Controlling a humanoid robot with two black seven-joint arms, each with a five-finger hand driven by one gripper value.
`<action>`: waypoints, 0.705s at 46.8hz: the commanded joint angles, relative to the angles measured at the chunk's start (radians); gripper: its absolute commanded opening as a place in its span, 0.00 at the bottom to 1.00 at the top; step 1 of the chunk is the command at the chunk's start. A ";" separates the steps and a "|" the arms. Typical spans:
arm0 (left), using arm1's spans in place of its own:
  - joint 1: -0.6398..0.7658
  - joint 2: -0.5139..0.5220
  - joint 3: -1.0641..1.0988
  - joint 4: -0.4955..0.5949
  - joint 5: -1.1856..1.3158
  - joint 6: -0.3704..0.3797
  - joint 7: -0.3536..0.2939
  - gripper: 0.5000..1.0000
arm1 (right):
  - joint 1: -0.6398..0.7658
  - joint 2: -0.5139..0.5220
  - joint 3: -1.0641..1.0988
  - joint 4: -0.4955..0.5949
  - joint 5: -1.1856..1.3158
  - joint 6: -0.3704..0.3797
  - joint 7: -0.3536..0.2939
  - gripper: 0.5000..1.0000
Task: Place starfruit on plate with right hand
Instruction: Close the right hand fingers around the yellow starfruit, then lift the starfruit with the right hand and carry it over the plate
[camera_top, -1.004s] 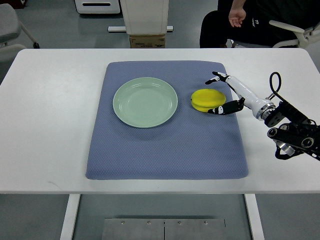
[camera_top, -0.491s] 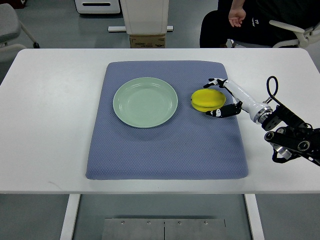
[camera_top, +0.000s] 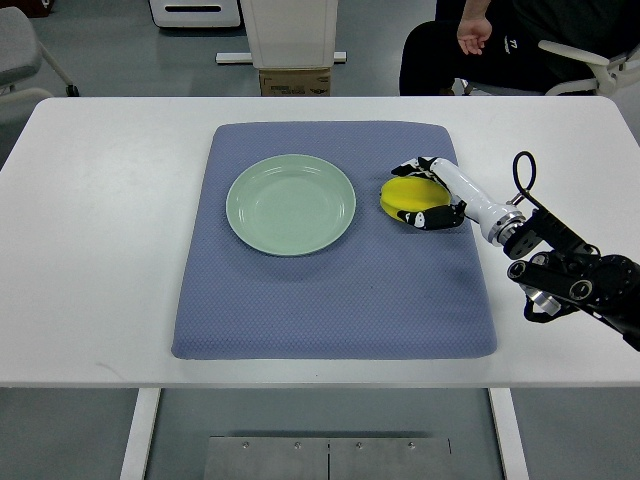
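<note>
A yellow starfruit (camera_top: 398, 196) lies on the blue-grey mat (camera_top: 330, 300), just right of the pale green plate (camera_top: 290, 204), which holds nothing. My right hand (camera_top: 410, 194) comes in from the right edge and wraps the fruit's right side. Its fingers (camera_top: 412, 164) curl over the far edge and the thumb (camera_top: 432, 219) presses the near edge, so the hand is shut on the fruit. The fruit still rests on the mat. No left arm shows.
The mat lies on a white table (camera_top: 90, 250). Behind the far edge, at the top right, a person (camera_top: 500, 40) sits on a chair. A cardboard box (camera_top: 295, 81) and a white stand sit on the floor beyond the table.
My right hand slid left toward the starfruit and its fingers and thumb closed from a wide spread onto the fruit's far and near edges. Fruit and plate have stayed in place.
</note>
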 joint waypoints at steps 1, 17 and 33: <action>0.000 0.000 0.000 0.000 0.000 0.000 0.000 1.00 | 0.004 0.000 -0.002 0.000 -0.001 0.000 -0.002 0.09; 0.000 0.000 0.000 0.000 0.000 0.000 0.000 1.00 | 0.018 -0.001 0.007 0.005 0.006 0.002 0.010 0.00; 0.000 0.000 0.000 0.000 0.000 0.000 0.000 1.00 | 0.068 -0.034 0.015 0.017 0.007 0.006 -0.001 0.00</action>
